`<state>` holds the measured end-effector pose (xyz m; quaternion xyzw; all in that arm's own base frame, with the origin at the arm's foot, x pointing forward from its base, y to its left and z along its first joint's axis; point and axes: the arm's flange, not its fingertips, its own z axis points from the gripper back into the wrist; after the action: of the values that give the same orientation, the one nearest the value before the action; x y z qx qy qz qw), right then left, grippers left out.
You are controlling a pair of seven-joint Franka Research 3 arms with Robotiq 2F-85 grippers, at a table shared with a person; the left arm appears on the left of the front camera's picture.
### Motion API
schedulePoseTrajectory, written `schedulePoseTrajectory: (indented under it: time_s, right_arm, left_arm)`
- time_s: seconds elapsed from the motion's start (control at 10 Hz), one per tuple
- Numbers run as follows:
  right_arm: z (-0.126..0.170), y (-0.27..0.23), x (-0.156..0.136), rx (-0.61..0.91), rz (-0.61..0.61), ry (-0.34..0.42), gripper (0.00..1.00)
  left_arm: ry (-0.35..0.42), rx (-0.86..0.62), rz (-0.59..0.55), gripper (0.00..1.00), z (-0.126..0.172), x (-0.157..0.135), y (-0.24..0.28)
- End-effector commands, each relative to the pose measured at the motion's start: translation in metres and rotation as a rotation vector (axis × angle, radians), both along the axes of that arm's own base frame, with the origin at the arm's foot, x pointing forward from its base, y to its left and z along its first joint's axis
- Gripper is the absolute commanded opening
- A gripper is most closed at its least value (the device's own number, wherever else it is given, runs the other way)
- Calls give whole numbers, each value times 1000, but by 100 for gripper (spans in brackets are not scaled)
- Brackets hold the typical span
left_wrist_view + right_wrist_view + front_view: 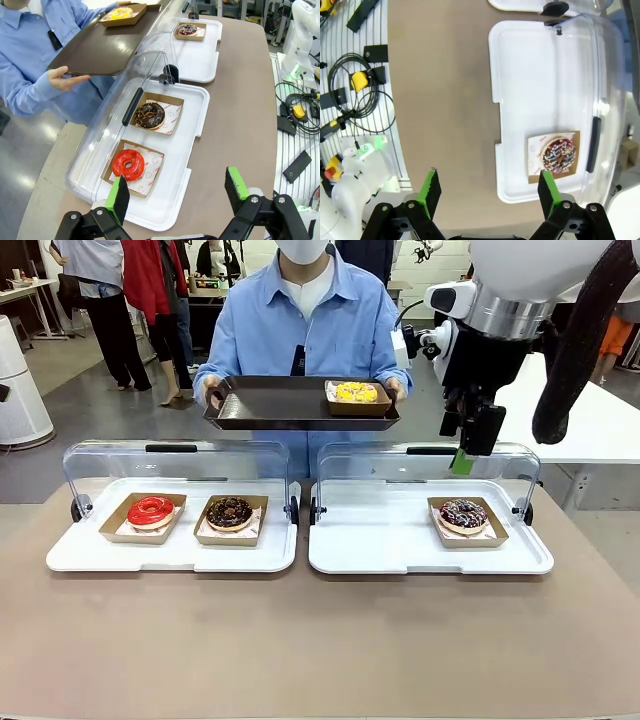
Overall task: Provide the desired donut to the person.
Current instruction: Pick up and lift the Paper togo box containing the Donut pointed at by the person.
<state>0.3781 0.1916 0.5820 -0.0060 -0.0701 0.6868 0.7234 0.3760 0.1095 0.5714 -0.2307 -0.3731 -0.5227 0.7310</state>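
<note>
The front camera sits on the robot's side of the brown table (320,640), raised and tilted down. It faces across the table at the person in a light blue shirt (300,330), far enough back to take in the white plastic tray with two donuts (80,555) and the white plastic tray with one sprinkled donut (370,530). The left wrist camera looks obliquely down past the left gripper (176,179). The two-donut tray lies just beyond its fingers, the other tray and the person farther ahead. The right wrist camera faces almost straight down from well above the table, with the one-donut tray ahead of the right gripper (489,174). All three views share that tray.
</note>
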Motion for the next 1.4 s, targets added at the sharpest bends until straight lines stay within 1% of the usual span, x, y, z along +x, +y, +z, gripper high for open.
schedulePoseTrajectory:
  time_s: [0.0, 0.8, 0.9, 1.0, 1.1, 1.2, 1.3]
  right_arm:
    - [-5, -3, -4, 23, 5, 15, 100]
    - [-5, -3, -4, 23, 5, 15, 100]
    - [-1, -1, 0, 0, -2, 2, 100]
    - [13, -39, 0, 76, 91, 26, 100]
    - [20, -81, 2, 178, 104, 47, 100]
    - [21, -126, 4, 248, 95, 55, 100]
    - [17, -167, 9, 308, 55, 52, 100]
  left_arm:
    - [-1, -15, 0, 100, 1, -1, 0]
    - [-1, -15, 0, 100, 1, -1, 0]
    - [-1, -15, 0, 100, 1, -1, 0]
    - [-1, -15, 0, 100, 1, -1, 0]
    - [-1, -15, 0, 100, 1, -1, 0]
    - [-1, -15, 0, 100, 1, -1, 0]
    - [-1, -15, 0, 100, 1, -1, 0]
